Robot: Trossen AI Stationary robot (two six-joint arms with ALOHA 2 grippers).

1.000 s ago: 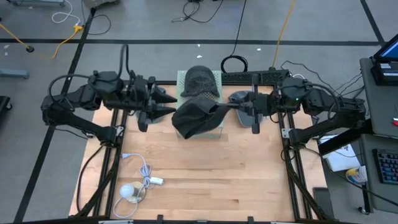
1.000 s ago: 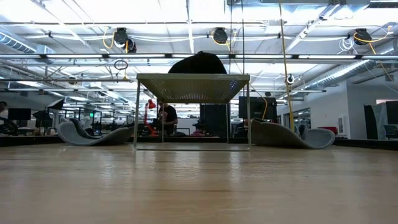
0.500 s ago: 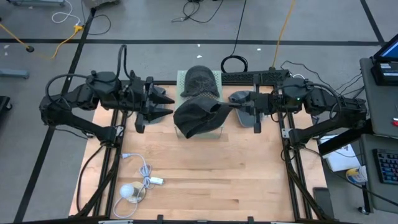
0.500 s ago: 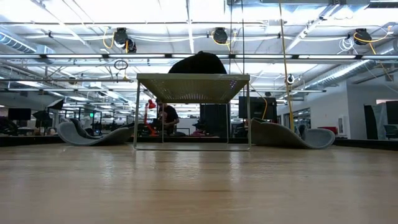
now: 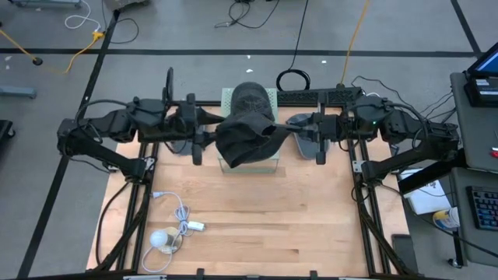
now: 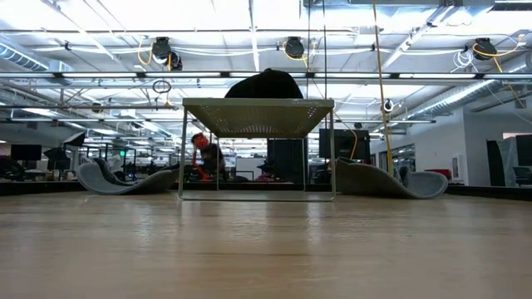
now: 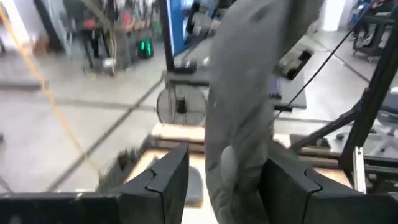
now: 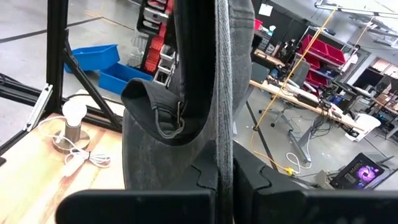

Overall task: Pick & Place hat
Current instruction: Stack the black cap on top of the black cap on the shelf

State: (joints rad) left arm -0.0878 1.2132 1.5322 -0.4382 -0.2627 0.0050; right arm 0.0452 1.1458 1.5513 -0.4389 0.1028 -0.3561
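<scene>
A dark hat (image 5: 244,140) hangs over the near part of a wire-mesh stand (image 5: 270,99), with my right gripper (image 5: 282,130) shut on it from the table's right. My left gripper (image 5: 208,134) is open at the hat's left side. In the left wrist view the grey cloth (image 7: 239,124) stands between its two fingers (image 7: 163,182). A second dark hat (image 5: 253,99) rests crown up on the stand's top (image 6: 258,106); the low view shows that hat (image 6: 266,84) but neither gripper. My right gripper pinches a thin edge of the hat (image 8: 222,118) between its two fingers, beside the back strap with its buckle (image 8: 176,122). The fingers come level from the table's right. The hat hangs below and beyond them, slack. My left gripper: whether its fingers touch the cloth, I cannot tell.
A small lamp with a white cable (image 5: 173,233) lies near the table's front left. Grey curved pads (image 5: 305,134) sit under each arm by the stand. The wooden tabletop (image 5: 257,218) stretches in front of the stand. A person (image 6: 204,154) shows in the room behind.
My left gripper has moved toward the table's right, up to the hanging hat, and has rolled about its own axis; its open fingers now stand on either side of the cloth. My right gripper has kept still with the hat.
</scene>
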